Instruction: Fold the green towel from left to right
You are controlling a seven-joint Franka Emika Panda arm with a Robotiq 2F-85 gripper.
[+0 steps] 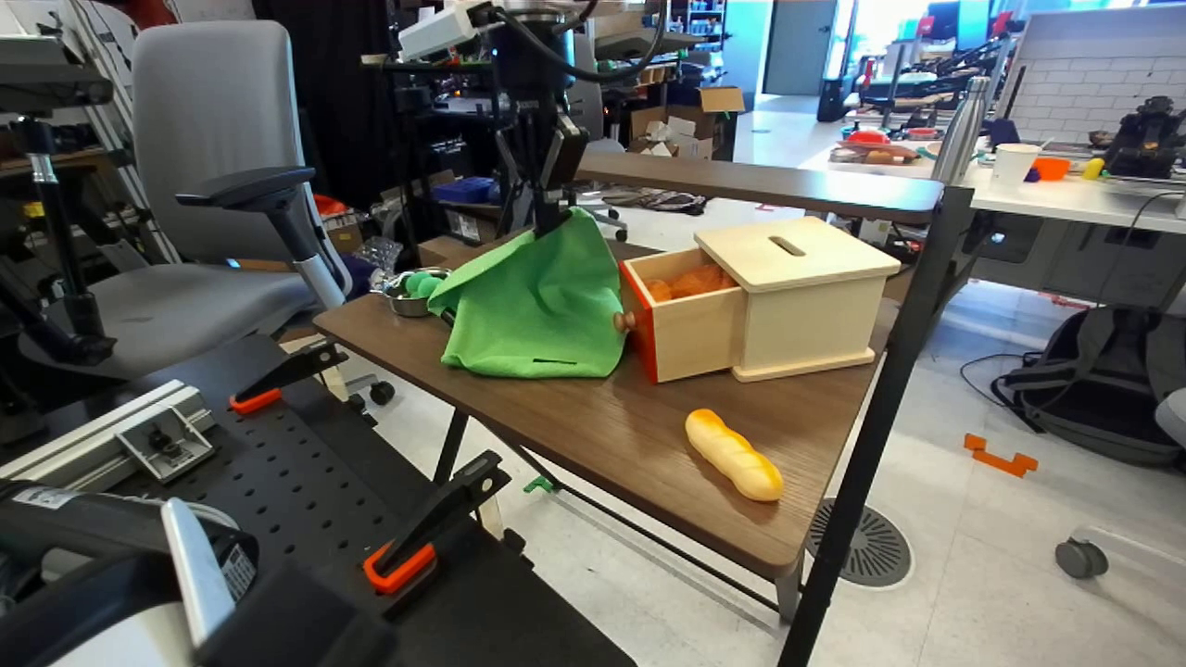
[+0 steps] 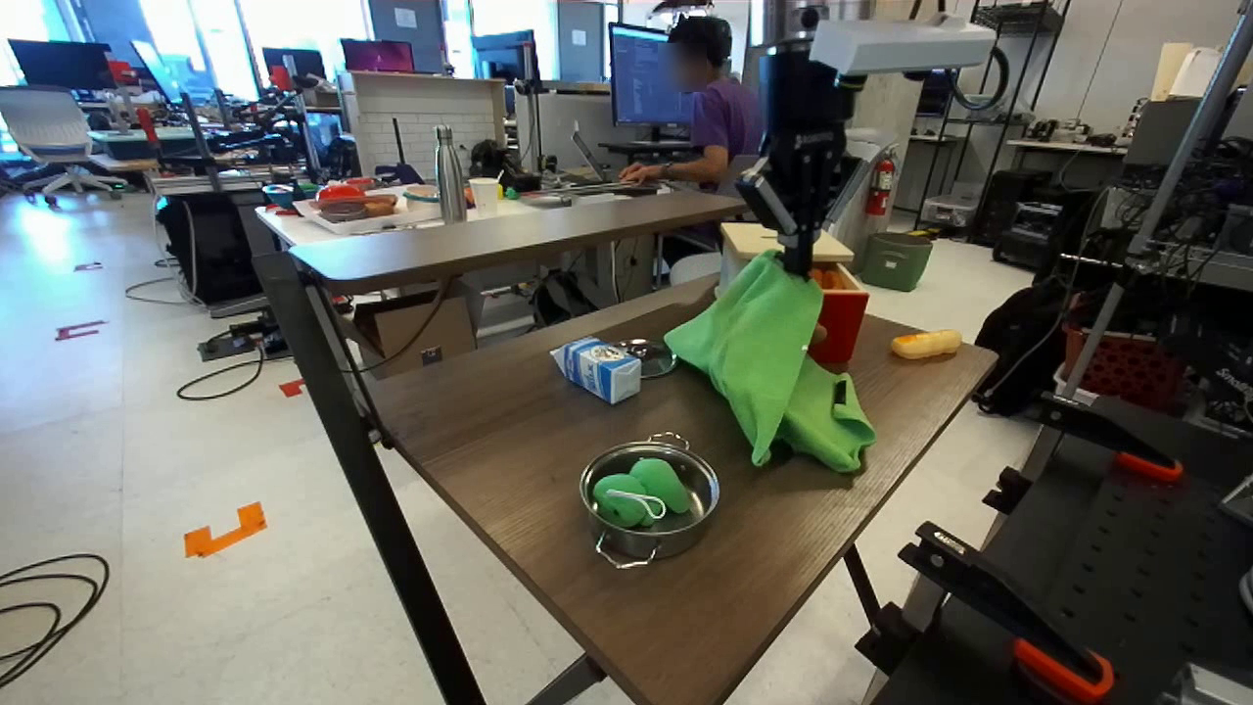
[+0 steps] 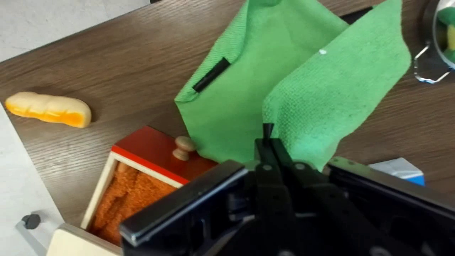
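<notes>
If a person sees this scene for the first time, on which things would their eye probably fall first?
Probably first on the bright green towel, its upper part held up by the closed gripper above the brown table. Next might come the red front of the open drawer, beside the towel, in the pale wooden box. Then perhaps the yellow bread-like roll, lying near a corner of the table.

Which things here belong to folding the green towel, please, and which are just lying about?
For the job: green towel; gripper, closed on it.
Just lying about: bread; wooden box with open drawer; milk carton; metal pot; green things inside it; shiny lid or dish.
</notes>
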